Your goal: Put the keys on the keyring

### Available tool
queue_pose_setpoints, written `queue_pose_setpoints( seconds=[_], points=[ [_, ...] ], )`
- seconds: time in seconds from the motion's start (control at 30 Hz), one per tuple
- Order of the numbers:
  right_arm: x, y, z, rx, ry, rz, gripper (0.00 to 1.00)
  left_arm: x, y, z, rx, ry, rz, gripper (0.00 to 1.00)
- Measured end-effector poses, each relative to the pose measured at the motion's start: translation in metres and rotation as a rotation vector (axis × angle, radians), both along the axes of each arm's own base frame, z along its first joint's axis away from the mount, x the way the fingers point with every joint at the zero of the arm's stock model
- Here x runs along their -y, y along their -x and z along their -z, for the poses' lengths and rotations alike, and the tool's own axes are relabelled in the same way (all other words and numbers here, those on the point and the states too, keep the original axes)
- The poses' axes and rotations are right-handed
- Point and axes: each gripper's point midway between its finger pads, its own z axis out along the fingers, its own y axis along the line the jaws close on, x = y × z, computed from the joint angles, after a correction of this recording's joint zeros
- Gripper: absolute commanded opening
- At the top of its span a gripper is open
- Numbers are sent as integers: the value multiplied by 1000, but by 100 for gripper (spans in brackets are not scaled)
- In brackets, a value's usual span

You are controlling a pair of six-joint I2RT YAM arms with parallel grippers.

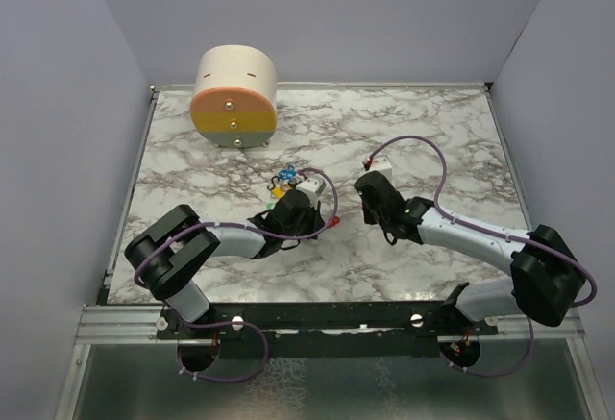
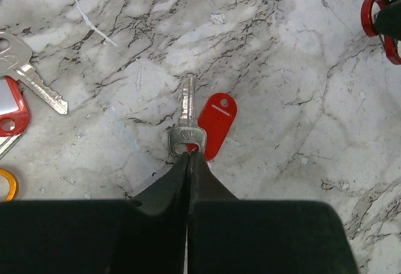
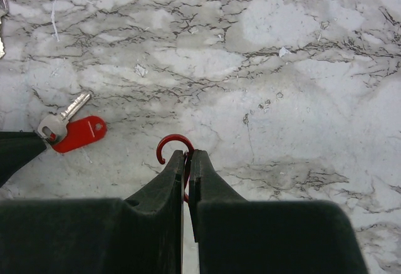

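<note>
- left gripper point(image 2: 188, 153): jaws pressed right together, nipping the near rim of the key point(image 2: 186, 120) head. The key lies flat on the table point(image 2: 301, 180), blade pointing away, with the red tag point(image 2: 216, 123) touching its right side.
- right gripper point(image 3: 187, 155): also closed, on a red hook point(image 3: 174, 144), which I take to be the keyring. Only the curled end shows past the tips.
- Risk: the bite on the key is thin, just the edge of the head, so on a lift it could swivel or slip out.
- Risk: the tag hangs off the same head and could swing across the key's hole and block threading.
- Risk: the hook curls out free past the right fingertips, but the key may still catch on the fingertips instead of sliding on. The hook opens back toward the fingertips.
- Risk: the two grippers are already near each other mid-table, so closing the gap could knock fingers together.
- Room: there is bare marble between the grippers, to the right and on the far side — enough to work in.
- Tight spot: the pile point(image 1: 282, 182) of other keys sits just beside the left gripper on its far-left side, and a sweep that way would scatter it.
- The cylinder point(image 1: 235, 93) is well apart at the far left. The walls point(image 1: 58, 103) and table edges are far from both tips.
</note>
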Motion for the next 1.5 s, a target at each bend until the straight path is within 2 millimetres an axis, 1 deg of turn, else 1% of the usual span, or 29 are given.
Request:
queue_pose_setpoints(
  seconds=[0.13,0.3,0.43,0.6,0.67,1.23,1.5],
  points=[
    [2,2,4,-6,11,-9,1,3,-3,-8,19,8,6,0],
    [1,4,6,-11,15,-37,1,16,-16,-38,94,46,25,0],
    [-2,5,2,1,-5,-64,1,24,-23,-58,153,61,55,0],
    [-8,3,-13,42,-47,-92,1,28,-24,-62,196,44,111,0],
    [-9,3,-16,50,-55,-98,1,31,-23,-65,216,44,143,0],
    [-17,3,-19,45,-87,-125,1,59,-14,-104,431,130,375,0],
    [-22,-1,-28,59,-112,-117,1,63,-5,-111,482,155,446,0]
  ],
)
